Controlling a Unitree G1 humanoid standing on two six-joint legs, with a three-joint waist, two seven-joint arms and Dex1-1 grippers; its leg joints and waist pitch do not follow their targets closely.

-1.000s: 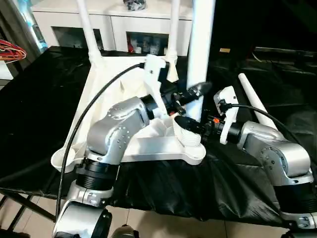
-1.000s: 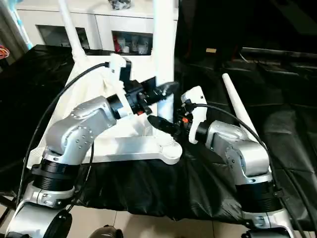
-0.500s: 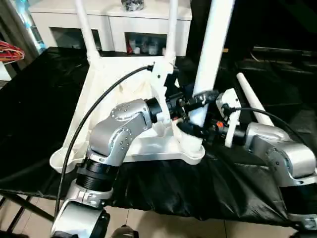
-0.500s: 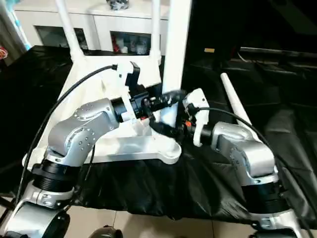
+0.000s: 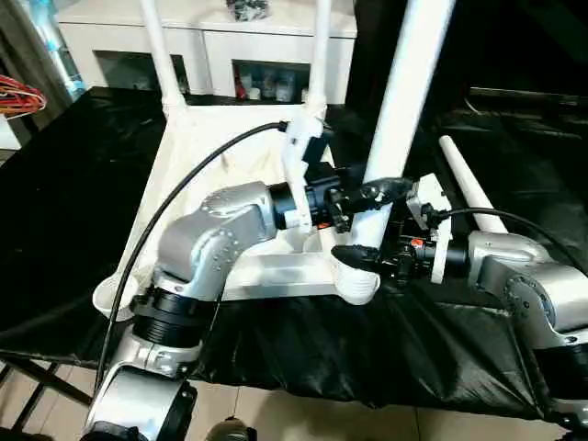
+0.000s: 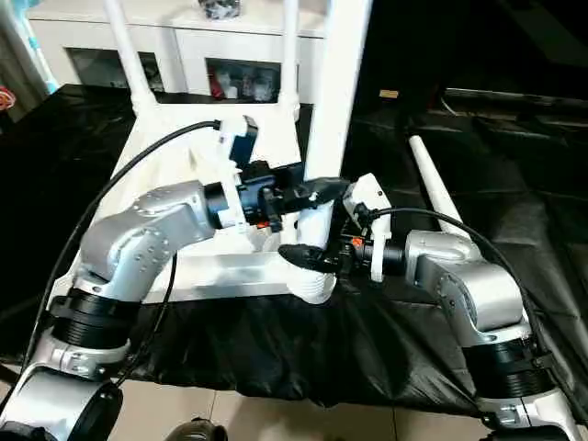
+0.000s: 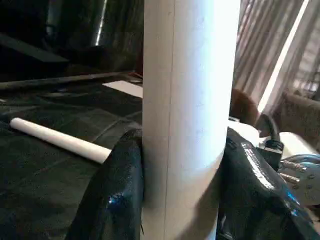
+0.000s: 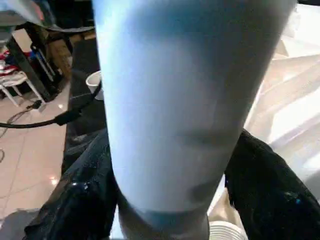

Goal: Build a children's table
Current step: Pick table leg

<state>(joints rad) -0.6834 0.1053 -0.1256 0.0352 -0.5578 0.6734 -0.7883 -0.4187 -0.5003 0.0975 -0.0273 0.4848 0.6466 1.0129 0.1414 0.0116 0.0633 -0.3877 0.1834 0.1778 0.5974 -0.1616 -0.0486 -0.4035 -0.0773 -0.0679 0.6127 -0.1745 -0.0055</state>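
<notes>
The children's table top lies upside down on the black cloth, with two white legs standing in its far corners. A third leg leans with its top to the right, its lower end at the near right corner socket. Whether it sits in the socket I cannot tell. My left gripper is shut on this leg, and my right gripper is around it just below. In the wrist views black fingers are on both sides of the leg.
Another white leg lies loose on the black cloth to the right. A white cabinet with glass doors stands behind the table. Red wires hang at the far left. The cloth's front edge drops to a tiled floor.
The held leg went from nearly upright to leaning right at the top, and its lower end came down towards the near right socket. Both grippers moved right with it and stayed around it.
</notes>
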